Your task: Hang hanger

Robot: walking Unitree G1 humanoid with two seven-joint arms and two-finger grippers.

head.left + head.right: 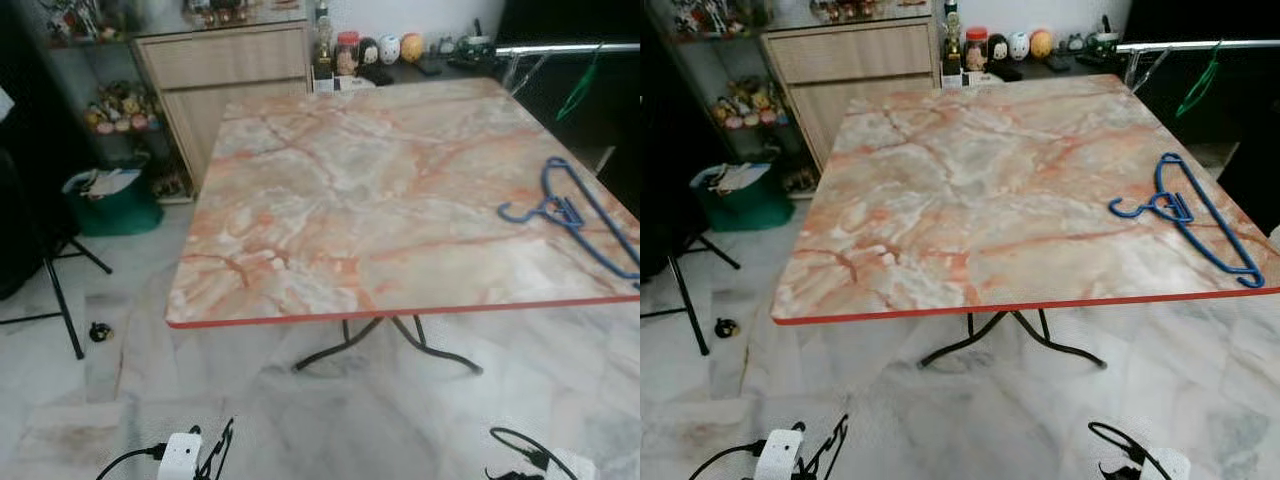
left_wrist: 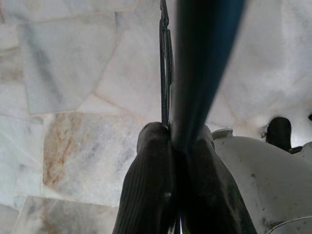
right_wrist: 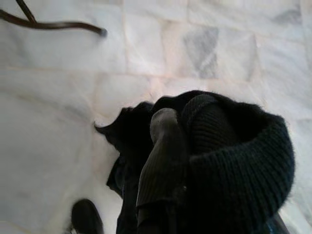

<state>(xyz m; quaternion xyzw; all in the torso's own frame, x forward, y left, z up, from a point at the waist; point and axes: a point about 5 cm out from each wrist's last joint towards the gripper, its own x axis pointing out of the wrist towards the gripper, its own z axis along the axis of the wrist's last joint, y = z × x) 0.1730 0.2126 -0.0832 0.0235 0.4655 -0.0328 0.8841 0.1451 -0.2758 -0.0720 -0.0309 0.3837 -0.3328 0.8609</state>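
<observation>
blue hanger (image 1: 1185,214), flat, table's right edge (image 1: 1020,305)

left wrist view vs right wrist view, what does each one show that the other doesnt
Left wrist view: the left end effector closed on a dark bar, with a thin black wire running alongside it.

Right wrist view: black knitted cloth bunched around the right end effector, and a curved black table foot further off.

Shared: both look down on the pale marble floor.
</observation>
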